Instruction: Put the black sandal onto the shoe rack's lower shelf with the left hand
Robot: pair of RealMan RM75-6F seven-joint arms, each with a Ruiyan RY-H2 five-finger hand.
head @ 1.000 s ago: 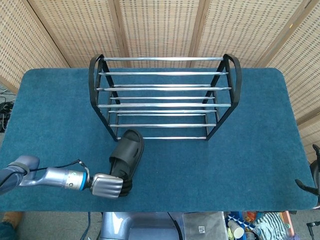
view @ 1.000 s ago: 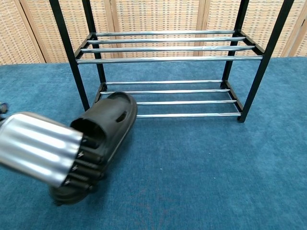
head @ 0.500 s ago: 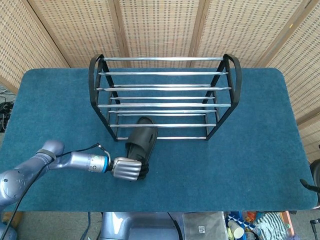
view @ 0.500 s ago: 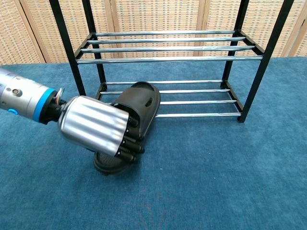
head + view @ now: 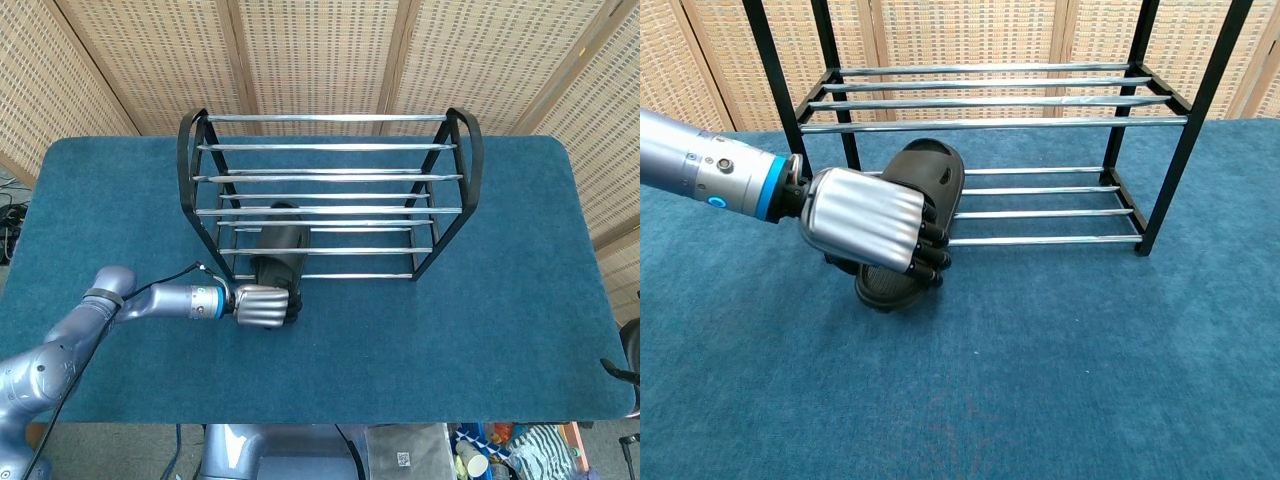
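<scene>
Left hand (image 5: pixel 872 220) grips the heel of the sandal (image 5: pixel 925 180), fingers (image 5: pixel 930 258) curled closed around it. Sandal lies tilted, heel out over the table (image 5: pixel 450 330), toe on the lower shelf (image 5: pixel 1040 190) of the rack (image 5: pixel 330 190), left end.

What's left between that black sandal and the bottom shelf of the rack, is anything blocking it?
Nothing visible blocks it. The left hand grips the black sandal, whose toe end is already over the lower shelf rails; its heel hangs out front. The rest of that shelf looks bare.
</scene>
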